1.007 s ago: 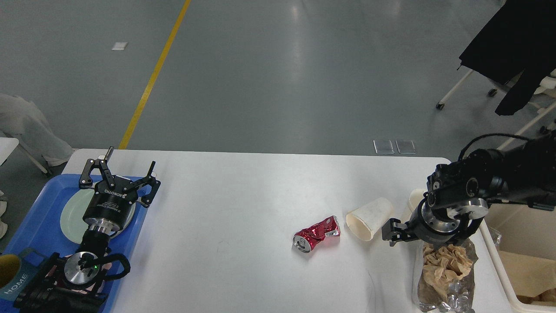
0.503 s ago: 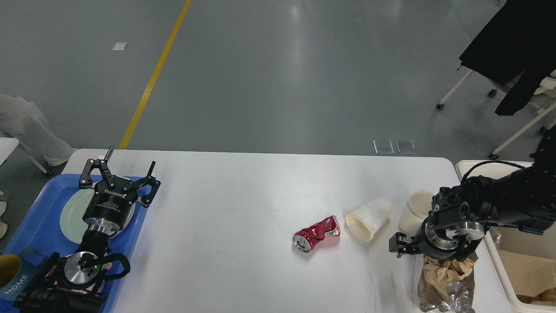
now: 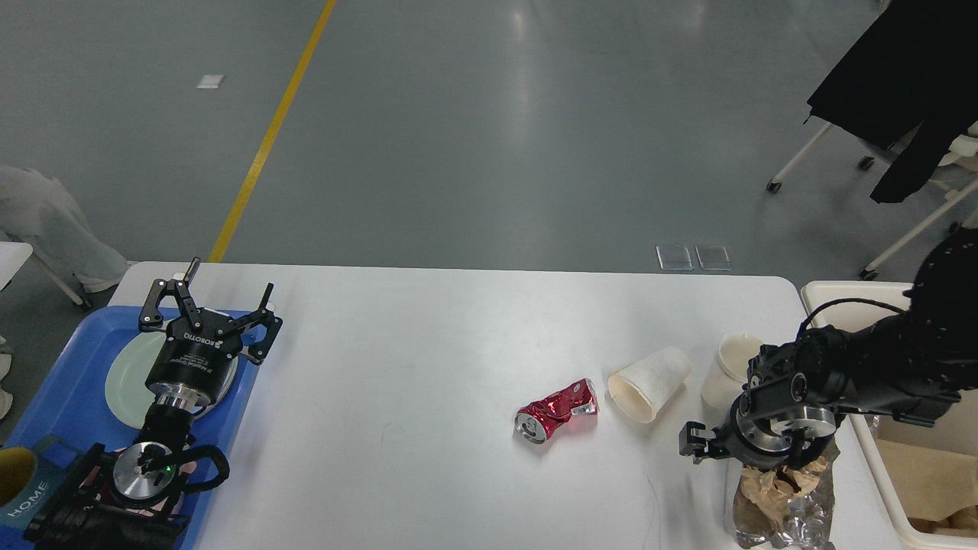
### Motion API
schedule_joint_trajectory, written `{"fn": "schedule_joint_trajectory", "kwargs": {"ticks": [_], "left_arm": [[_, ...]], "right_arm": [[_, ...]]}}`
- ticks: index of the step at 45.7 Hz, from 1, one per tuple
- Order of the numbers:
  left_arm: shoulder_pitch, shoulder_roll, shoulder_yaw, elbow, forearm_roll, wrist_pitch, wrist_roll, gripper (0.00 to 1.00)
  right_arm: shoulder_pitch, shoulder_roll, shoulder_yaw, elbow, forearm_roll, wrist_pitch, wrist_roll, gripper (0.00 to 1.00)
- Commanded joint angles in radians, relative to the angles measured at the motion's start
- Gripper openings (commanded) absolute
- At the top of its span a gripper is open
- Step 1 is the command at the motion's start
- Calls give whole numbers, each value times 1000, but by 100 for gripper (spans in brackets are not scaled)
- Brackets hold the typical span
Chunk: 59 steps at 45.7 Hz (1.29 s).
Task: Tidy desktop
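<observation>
Crushed red can [image 3: 556, 411] beside tipped paper cup [image 3: 649, 384]; perhaps foil wrapper [image 3: 783, 504].

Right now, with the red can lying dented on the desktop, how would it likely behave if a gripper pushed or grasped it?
The crushed red can lies on its side on the desktop, so a push might roll it, though unevenly given the dents. It looks empty, so probably light. Its creased walls would likely buckle further under a squeeze.

desktop [image 3: 428, 359], can [image 3: 556, 411], cups [image 3: 649, 382], tray [image 3: 69, 382]
</observation>
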Motion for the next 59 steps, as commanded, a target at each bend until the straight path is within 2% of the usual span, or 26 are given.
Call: {"fn": "schedule_joint_trajectory", "kwargs": {"ticks": [1,6,9,15,20,23,25,26,28,31,33,47,59], "left_arm": [[0,0,0,0,0,-2,0,97],[0,0,0,0,0,0,0,97],[0,0,0,0,0,-2,0,97],[0,0,0,0,0,0,0,97],[0,0,0,0,0,0,0,97],[0,0,0,0,0,-2,0,97],[0,0,0,0,0,0,0,97],[0,0,0,0,0,0,0,97],[0,0,0,0,0,0,0,97],[0,0,0,0,0,0,0,97],[0,0,0,0,0,0,0,97],[0,0,0,0,0,0,0,97],[0,0,0,0,0,0,0,97]], "right_arm": [[-18,9,1,-20,3,-1,0,74],[-40,20,1,-38,3,-1,-2,67],[-44,21,1,-38,3,-1,-2,59],[-49,21,1,-42,1,-1,-2,54],[-69,29,0,-54,3,-1,-2,45],[-71,33,1,-54,4,-1,-2,33],[-69,33,1,-54,4,1,-2,29],[-67,33,4,-51,4,2,-2,21],[-67,33,4,-49,4,7,-2,13],[-69,33,4,-49,4,8,-2,7],[-69,33,6,-46,3,10,-2,0],[-69,32,7,-51,3,10,-2,0],[-48,16,6,-28,4,83,-3,0]]}}
